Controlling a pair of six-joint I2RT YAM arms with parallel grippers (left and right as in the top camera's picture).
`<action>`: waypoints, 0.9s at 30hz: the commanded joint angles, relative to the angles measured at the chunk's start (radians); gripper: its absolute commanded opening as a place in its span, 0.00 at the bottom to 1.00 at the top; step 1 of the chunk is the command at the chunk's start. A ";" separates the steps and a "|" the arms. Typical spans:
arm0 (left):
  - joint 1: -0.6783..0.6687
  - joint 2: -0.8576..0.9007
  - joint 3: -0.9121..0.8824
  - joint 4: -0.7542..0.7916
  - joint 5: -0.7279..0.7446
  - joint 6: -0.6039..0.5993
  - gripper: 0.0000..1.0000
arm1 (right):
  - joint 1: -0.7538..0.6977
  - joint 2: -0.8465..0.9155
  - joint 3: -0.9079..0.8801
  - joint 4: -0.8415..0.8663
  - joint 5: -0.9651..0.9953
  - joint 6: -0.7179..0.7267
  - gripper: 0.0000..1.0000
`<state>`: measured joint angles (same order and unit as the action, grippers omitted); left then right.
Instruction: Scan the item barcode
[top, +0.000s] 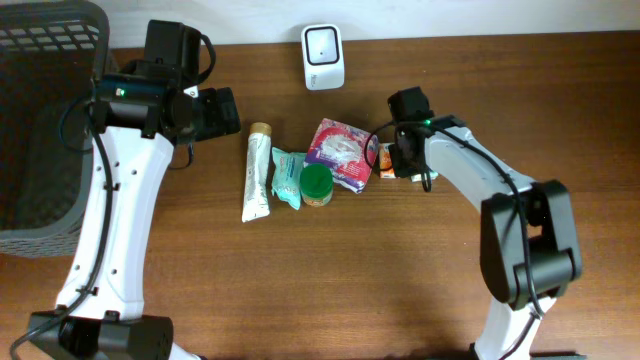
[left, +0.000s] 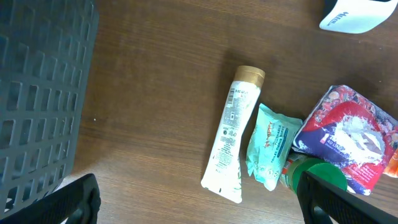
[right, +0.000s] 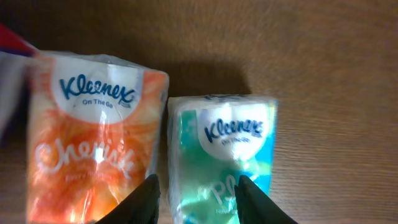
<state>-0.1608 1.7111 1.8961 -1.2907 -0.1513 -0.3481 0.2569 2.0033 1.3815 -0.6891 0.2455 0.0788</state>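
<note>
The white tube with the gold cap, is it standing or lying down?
Lying down: the tube shows its whole length flat on the table, cap on.

Two tissue packs; one scanner

"Kleenex On The Go" is read on the orange tissue pack; "Kleenex" is printed on the teal tissue pack (lower word partly hidden).

The teal-and-white Kleenex pack lies flat, logo up, at lower centre of the right wrist view. The white barcode scanner stands at the overhead view's top centre.
</note>
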 joint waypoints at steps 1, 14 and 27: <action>-0.003 0.000 0.000 0.002 -0.011 0.005 0.99 | 0.004 0.064 0.011 0.010 0.032 0.004 0.39; -0.003 0.000 0.000 0.002 -0.010 0.005 0.99 | -0.080 0.067 0.348 -0.333 -0.386 0.003 0.04; -0.003 0.000 0.000 0.002 -0.010 0.005 0.99 | -0.620 0.083 0.012 -0.240 -1.074 -0.173 0.15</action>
<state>-0.1608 1.7111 1.8961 -1.2911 -0.1513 -0.3481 -0.3161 2.0861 1.3983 -0.9333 -0.8078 -0.0776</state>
